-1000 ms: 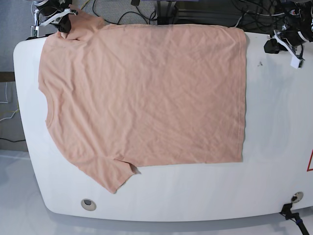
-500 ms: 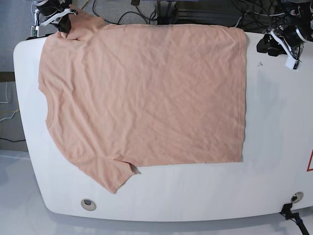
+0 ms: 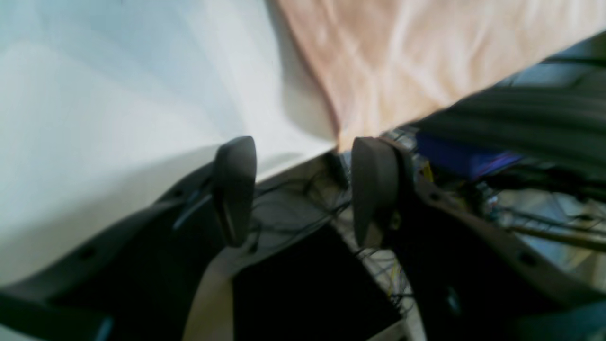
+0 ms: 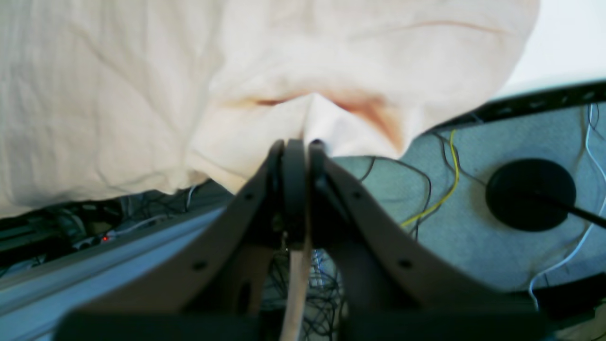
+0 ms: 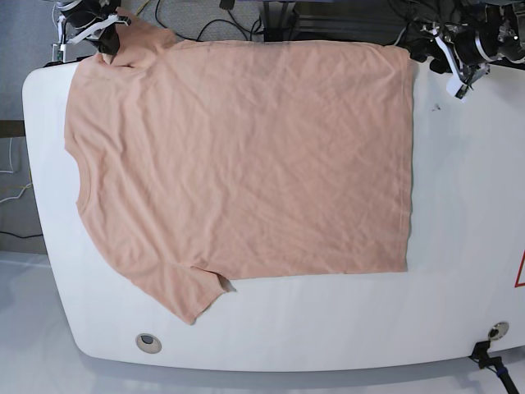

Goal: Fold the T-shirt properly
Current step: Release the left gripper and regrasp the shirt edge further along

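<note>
The peach T-shirt (image 5: 246, 164) lies spread flat on the white table (image 5: 467, 205), collar to the left and hem to the right. My right gripper (image 5: 111, 43) is at the far left corner, shut on the far sleeve. In the right wrist view the jaws (image 4: 296, 144) pinch a raised fold of the T-shirt (image 4: 142, 85). My left gripper (image 5: 422, 51) is open just right of the far hem corner, off the cloth. In the left wrist view its fingers (image 3: 234, 189) stand apart over the table's far edge, with the T-shirt (image 3: 402, 57) corner just ahead.
Cables and dark equipment (image 5: 328, 20) lie beyond the table's far edge. Two round holes (image 5: 148, 342) (image 5: 495, 330) sit near the front edge. A small dark mark (image 5: 436, 105) is right of the hem. A black round base (image 4: 530, 194) is on the floor.
My left arm has moved left along the far edge, from the right corner to the shirt's far hem corner. The right gripper and the shirt have not moved.
</note>
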